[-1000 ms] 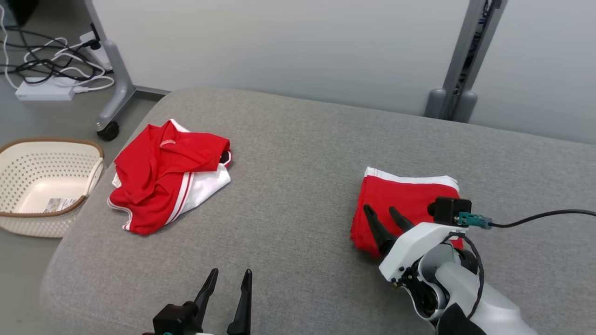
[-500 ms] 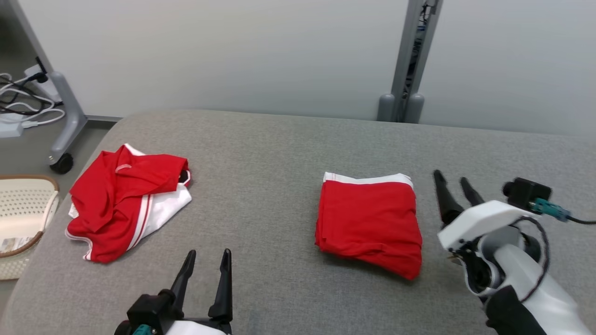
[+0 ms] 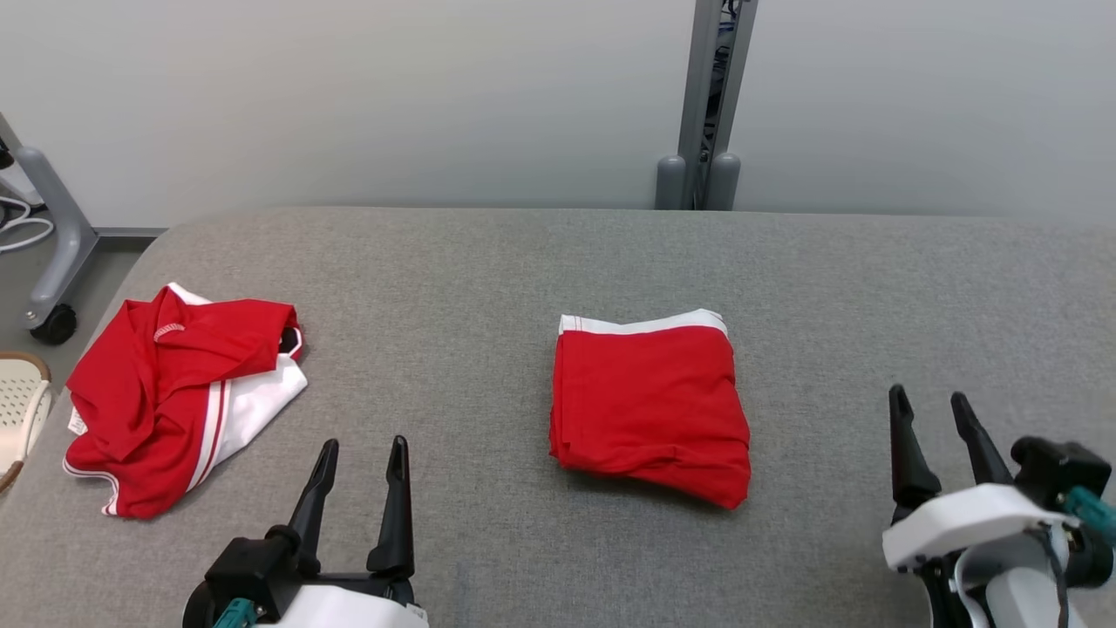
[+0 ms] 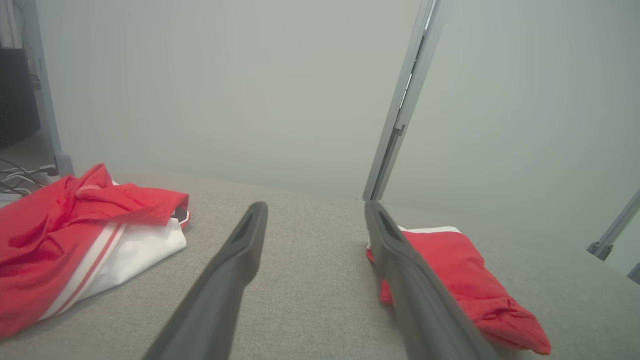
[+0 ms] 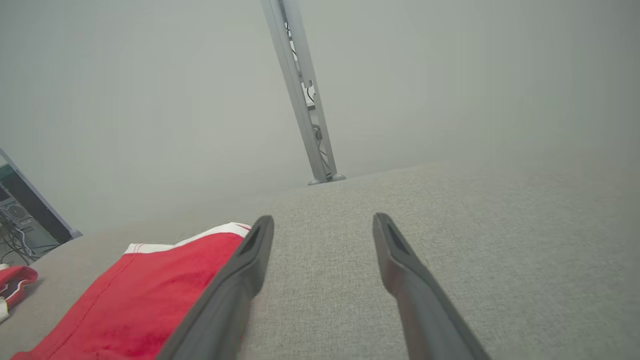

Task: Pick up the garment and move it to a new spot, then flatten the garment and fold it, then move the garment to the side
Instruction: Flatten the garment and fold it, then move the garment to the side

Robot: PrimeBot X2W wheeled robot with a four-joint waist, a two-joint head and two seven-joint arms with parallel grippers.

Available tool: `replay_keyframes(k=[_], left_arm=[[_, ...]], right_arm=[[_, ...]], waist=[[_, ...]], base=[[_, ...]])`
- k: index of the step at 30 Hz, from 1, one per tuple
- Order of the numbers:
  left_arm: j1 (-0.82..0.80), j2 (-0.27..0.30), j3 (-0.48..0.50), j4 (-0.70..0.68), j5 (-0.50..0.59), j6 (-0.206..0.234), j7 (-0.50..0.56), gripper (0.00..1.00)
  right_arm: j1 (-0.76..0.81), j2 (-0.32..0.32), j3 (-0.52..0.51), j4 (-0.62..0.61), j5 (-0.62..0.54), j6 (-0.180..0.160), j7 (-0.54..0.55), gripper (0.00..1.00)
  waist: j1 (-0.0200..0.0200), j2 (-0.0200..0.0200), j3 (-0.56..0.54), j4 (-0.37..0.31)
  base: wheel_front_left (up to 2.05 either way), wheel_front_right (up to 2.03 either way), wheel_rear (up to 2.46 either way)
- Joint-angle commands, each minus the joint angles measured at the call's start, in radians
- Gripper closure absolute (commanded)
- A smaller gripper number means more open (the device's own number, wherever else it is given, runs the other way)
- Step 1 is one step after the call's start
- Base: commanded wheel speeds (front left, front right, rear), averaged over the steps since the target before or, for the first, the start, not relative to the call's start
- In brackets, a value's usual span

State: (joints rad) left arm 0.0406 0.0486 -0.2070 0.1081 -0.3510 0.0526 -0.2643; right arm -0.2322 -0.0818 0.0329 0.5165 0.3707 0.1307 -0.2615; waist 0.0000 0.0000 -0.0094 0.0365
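Over the grey fabric surface (image 3: 488, 279) by a pale wall (image 3: 349, 105), left gripper (image 3: 364, 441) and right gripper (image 3: 928, 392) gape wide, empty.

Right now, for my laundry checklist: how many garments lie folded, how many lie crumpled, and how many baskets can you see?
Folded red garment: 1
Crumpled red-and-white garment: 1
Basket, partly in view at the left edge: 1
Total: 3
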Motion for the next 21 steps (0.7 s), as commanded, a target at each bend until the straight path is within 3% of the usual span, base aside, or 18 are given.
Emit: replay_keyframes(k=[1,6,11,17,21], left_arm=[[-0.006,0.004,0.005,-0.004,0.007,-0.005,-0.001,0.00],[-0.005,0.004,0.007,-0.009,0.013,-0.007,-0.001,0.00],[0.003,0.004,0.004,0.006,0.010,-0.013,-0.001,0.00],[-0.005,0.004,-0.025,0.027,0.015,-0.021,-0.001,0.00],[-0.029,0.005,-0.054,0.041,0.020,-0.029,-0.001,0.00]], right_arm=[[0.013,-0.001,-0.008,-0.011,-0.010,0.000,-0.004,0.00],[0.086,0.021,-0.038,-0.065,-0.103,0.000,-0.004,0.00],[0.111,0.029,-0.037,-0.064,-0.105,0.000,-0.004,0.00],[0.045,0.029,0.042,0.012,0.000,0.000,0.052,0.00],[-0.040,0.011,0.096,0.065,0.142,0.000,0.132,0.00]], waist=[[0.0000,0.0000,0.001,-0.003],[0.0000,0.0000,0.004,-0.013],[0.0000,0.0000,0.006,-0.019],[0.0000,0.0000,0.018,-0.008],[0.0000,0.0000,0.049,0.024]], base=[[0.00,0.00,0.00],[0.00,0.00,0.00],[0.00,0.00,0.00],[0.00,0.00,0.00],[0.00,0.00,0.00]])
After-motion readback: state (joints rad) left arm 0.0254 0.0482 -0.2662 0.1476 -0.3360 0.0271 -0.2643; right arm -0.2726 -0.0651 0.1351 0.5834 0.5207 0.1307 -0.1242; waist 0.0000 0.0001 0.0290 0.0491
